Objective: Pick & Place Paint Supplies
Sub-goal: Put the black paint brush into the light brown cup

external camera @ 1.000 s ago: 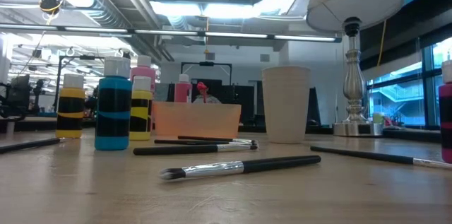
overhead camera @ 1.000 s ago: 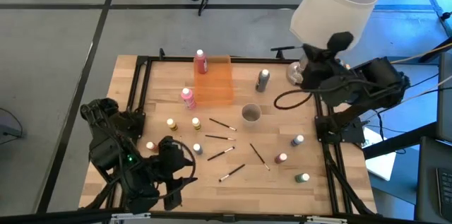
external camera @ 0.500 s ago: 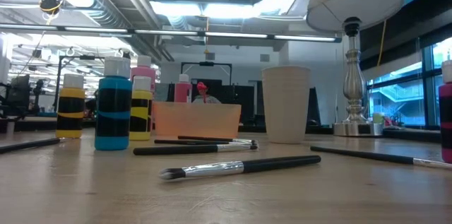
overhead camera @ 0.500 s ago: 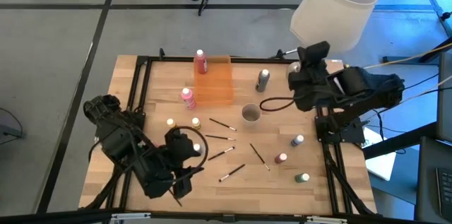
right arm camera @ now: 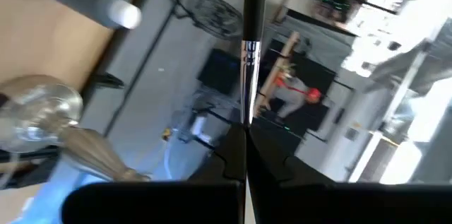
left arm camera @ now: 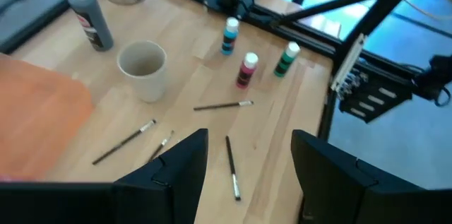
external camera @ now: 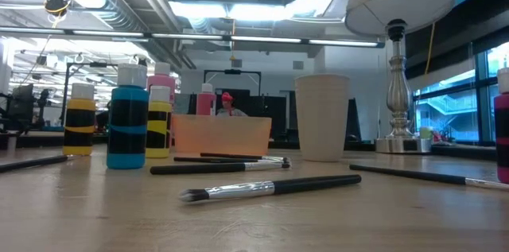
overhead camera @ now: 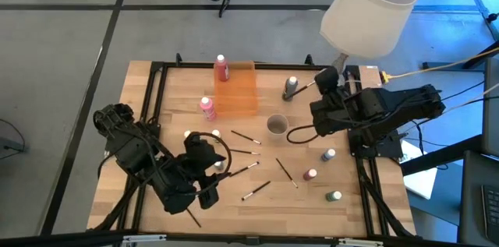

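Note:
Small paint bottles stand upright about the table: grey point(overhead camera: 290, 87), pink point(overhead camera: 207, 107), blue point(overhead camera: 328, 155), green point(overhead camera: 334, 196), and one on the orange tray point(overhead camera: 236, 91). Several paintbrushes point(overhead camera: 256, 190) lie flat round the grey cup point(overhead camera: 277, 125). My right gripper point(overhead camera: 322, 83) hangs above the table's far right, beside the grey bottle, shut on a thin dark paintbrush point(right arm camera: 248, 47). My left gripper point(left arm camera: 247, 174) is open and raised over the near left part; below it lies a brush point(left arm camera: 232, 167). My right gripper pinches the paintbrush's bristle end between its two shut fingers. The brush runs straight on past the fingertips, along the fingers, with its dark shaft out in front. It is lifted clear of the table and points toward the grey bottle.
A lamp with a wide white shade point(overhead camera: 366, 5) stands at the far right corner, close behind my right arm. A black frame point(overhead camera: 148, 114) borders the table. Blue and yellow bottles point(external camera: 127, 129) stand near the left side; a person shows in the room beyond.
My right gripper has come down from beside the lamp shade toward the table's left and near side, rolling its wrist, with the paintbrush still in its shut fingers. My left gripper has swung a little toward the table's right, staying open.

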### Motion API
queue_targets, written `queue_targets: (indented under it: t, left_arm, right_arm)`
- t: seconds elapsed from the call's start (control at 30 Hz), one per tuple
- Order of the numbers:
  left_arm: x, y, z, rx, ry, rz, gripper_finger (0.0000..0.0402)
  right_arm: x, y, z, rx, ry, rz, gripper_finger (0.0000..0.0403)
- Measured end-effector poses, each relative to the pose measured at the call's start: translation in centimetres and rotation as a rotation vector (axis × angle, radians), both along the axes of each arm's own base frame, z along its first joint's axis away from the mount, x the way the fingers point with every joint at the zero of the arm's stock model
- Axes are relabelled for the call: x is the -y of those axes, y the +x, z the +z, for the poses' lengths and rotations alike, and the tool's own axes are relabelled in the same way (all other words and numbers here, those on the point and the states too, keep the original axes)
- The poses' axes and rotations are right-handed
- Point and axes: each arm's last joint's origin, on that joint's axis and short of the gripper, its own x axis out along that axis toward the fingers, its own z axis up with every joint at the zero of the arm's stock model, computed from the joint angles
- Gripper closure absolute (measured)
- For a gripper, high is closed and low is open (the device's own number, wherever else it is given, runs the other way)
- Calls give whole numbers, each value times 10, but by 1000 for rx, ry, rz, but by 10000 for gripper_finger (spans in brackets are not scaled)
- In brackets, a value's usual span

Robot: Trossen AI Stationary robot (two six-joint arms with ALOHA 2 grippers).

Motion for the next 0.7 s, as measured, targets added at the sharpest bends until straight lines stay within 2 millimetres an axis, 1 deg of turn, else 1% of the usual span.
queue_targets:
  t: [0.07,0.17,0.3,0.4,0.5,0.63,0.7]
  left_arm:
    - [0,1,1,29,19,26,201]
    - [-1,5,7,152,35,121,201]
    - [5,17,12,322,63,242,201]
    - [13,30,11,412,78,316,201]
    - [21,47,1,437,112,350,201]
    - [30,72,-20,438,129,380,201]
    - [34,82,-29,439,124,389,201]
  right_arm:
    - [2,2,-2,2,34,-15,403]
    - [2,2,-3,-7,75,-13,403]
    - [1,2,-4,-18,123,-2,403]
    - [0,2,-11,-53,147,9,403]
    - [-4,2,-30,-127,139,18,403]
    - [-7,-1,-65,-267,97,27,403]
    - [-7,-4,-81,-329,47,27,403]
